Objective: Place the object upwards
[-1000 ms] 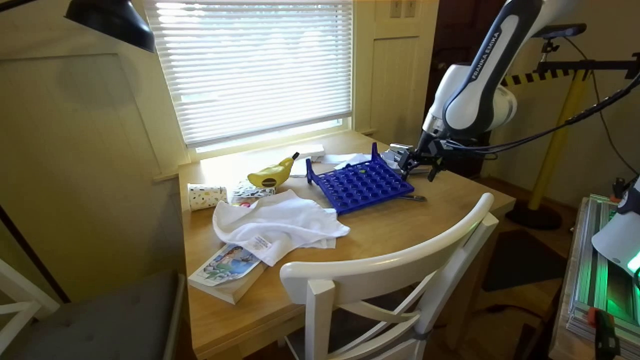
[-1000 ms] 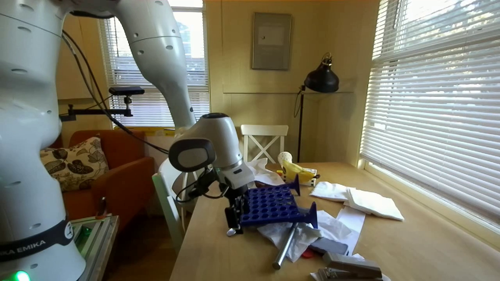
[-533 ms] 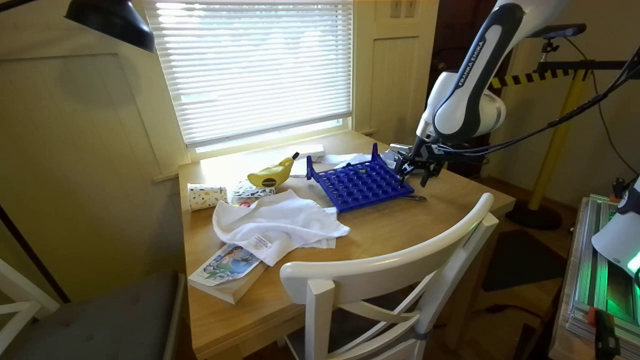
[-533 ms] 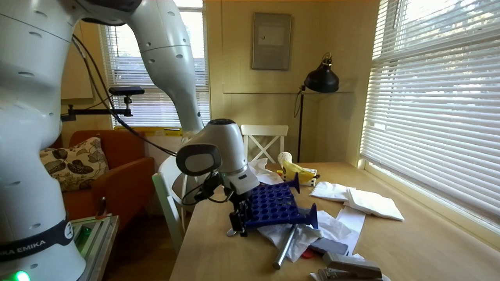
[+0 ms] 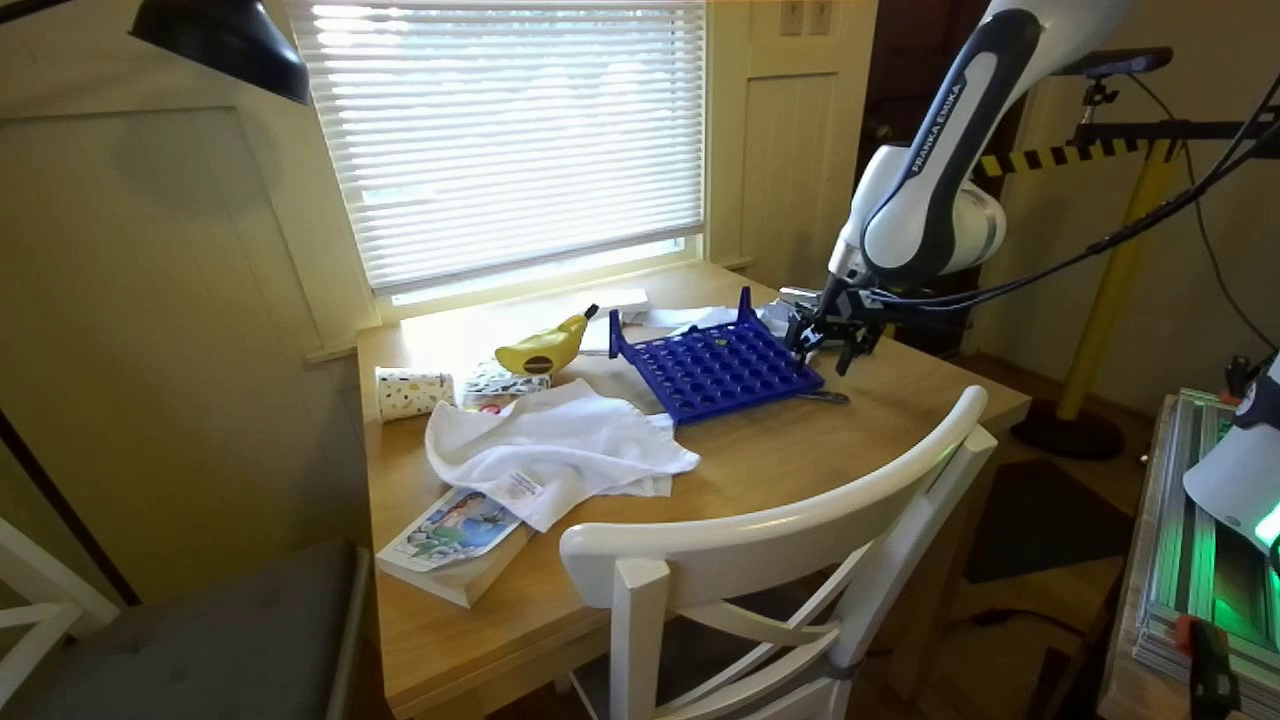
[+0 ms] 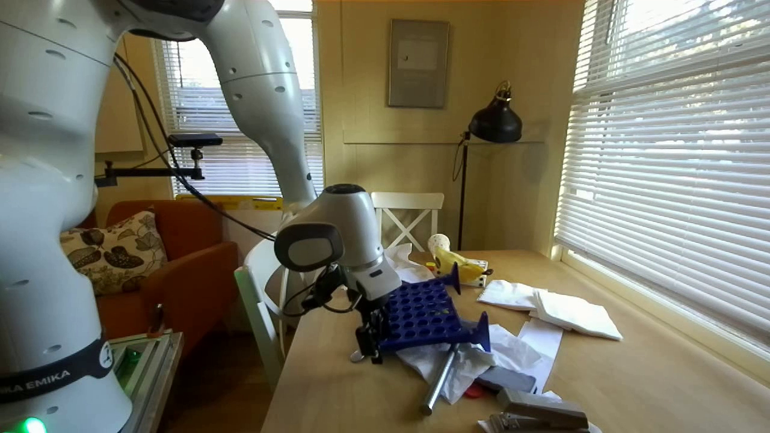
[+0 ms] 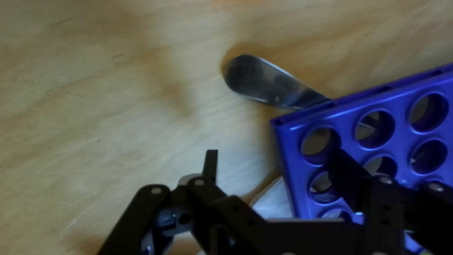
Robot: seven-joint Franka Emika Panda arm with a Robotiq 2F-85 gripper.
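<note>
Rack (image 5: 715,370) lies on its broad side on the bench (image 5: 780,465), holes up, feet (image 6: 483,334) toward the window (image 5: 530,140). The fingers (image 7: 211,164) stand parted astride one edge, close to a corner: one just outside, the other over the holes. Nothing's gripped; whether that second tip touches plastic or dips into a hole, I can't tell. What worries me is the hold to come. So near a corner, the rack could swivel or slip out as it's tipped up, its weight all on the far side. A tip snagged in a hole might drag it instead. A utensil (image 7: 270,83) and a tube (image 6: 441,377) poke out from under it, with paper (image 6: 508,344) bunched there; any of these may roll or trail along. If the feet land on that clutter, it will probably rock or topple.
</note>
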